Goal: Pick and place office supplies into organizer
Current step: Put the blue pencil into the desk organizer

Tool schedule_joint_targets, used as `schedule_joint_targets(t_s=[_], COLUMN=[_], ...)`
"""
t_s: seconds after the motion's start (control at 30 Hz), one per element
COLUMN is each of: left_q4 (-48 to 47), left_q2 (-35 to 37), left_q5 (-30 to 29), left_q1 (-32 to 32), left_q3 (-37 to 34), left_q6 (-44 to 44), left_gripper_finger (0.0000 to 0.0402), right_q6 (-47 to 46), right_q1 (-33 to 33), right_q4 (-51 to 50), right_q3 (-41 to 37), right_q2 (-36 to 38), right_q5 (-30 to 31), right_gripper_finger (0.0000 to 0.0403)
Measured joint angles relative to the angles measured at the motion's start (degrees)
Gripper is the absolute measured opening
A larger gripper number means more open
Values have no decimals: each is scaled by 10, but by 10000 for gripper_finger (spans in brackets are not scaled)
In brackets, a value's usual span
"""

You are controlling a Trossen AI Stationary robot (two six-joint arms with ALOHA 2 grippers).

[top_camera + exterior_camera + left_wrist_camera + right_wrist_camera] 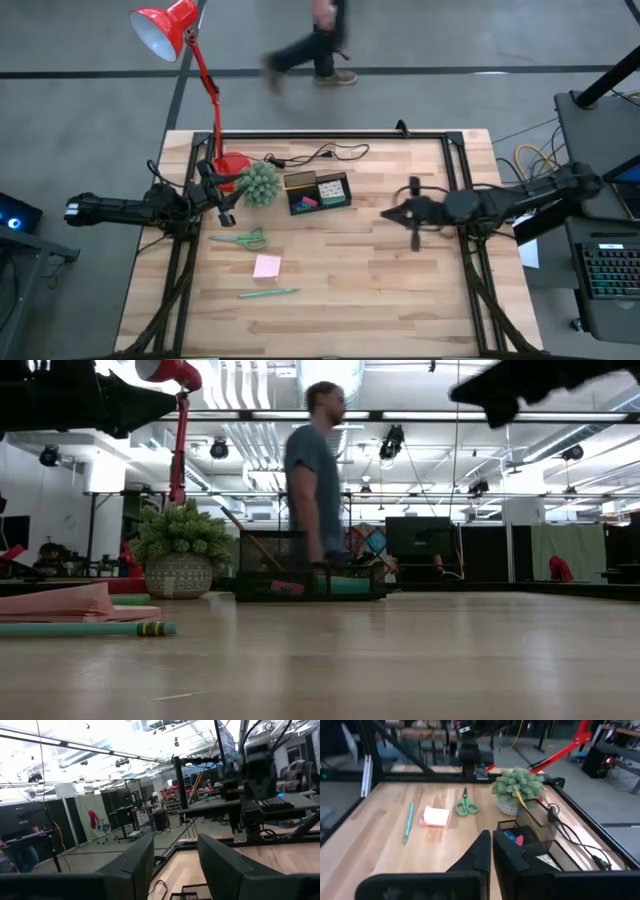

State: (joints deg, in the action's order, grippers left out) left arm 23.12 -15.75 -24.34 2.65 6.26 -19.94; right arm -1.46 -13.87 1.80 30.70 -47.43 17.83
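Note:
The black organizer [318,190] stands at the table's far middle and holds a patterned block [335,186], small coloured bits [514,838] and a thin yellowish stick [520,800]. The green-handled scissors [240,240], the pink sticky-note pad [267,265] and the slim green pen [268,293] lie flat on the wood, nearer than the organizer and to its left. My left gripper [175,865] is open and empty, raised beside the plant, left of the organizer. My right gripper [491,851] is shut and empty, raised to the right of the organizer.
A spiky green plant [260,183] in a pot stands just left of the organizer. The red lamp's base [232,165] is behind the plant, and a black cable [320,155] runs along the far edge. A person [310,45] walks beyond the table. Bare wood lies at the near right.

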Motion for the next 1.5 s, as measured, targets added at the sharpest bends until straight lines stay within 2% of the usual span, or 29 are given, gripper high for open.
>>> schedule_joint_targets(t_s=[0.13, 0.3, 0.47, 0.7, 0.87, 0.97, 1.03, 1.2, 1.3, 1.37, 1.5], left_q4=[2, 2, 2, 2, 2, 3, 3, 4, -2, -40, -225], left_q2=[0, -4, -12, -30, -50, -69, -85, -151, -199, -235, -323], left_q5=[0, 0, 0, 0, 0, 5, 29, 143, 153, 153, 154], left_q1=[0, 0, 0, 0, 0, 0, 0, 1, 4, 7, 15], left_q3=[0, 0, 0, 0, 0, 0, 2, 34, 73, 108, 213], left_q6=[0, 0, 0, 0, 8, 57, 84, 129, 163, 178, 205], left_gripper_finger=[139, 139, 139, 139, 139, 139, 139, 139, 139, 139, 139], right_q6=[6, 87, 133, 126, 138, 145, 171, 195, 197, 204, 229], right_q1=[0, 0, 0, 0, 0, 0, 0, 0, 0, 0, 0], right_q4=[60, 107, 104, 16, 6, 5, 5, 6, 6, 6, 6], right_q3=[-112, -197, -232, -234, -232, -233, -233, -220, -217, -216, -216], right_q2=[123, 250, 355, 462, 473, 462, 459, 455, 455, 455, 455], right_q5=[-1, -2, 3, 17, 19, 19, 19, 18, 18, 18, 18], right_gripper_finger=[9, 9, 8, 9, 9, 9, 9, 9, 9, 9, 9])
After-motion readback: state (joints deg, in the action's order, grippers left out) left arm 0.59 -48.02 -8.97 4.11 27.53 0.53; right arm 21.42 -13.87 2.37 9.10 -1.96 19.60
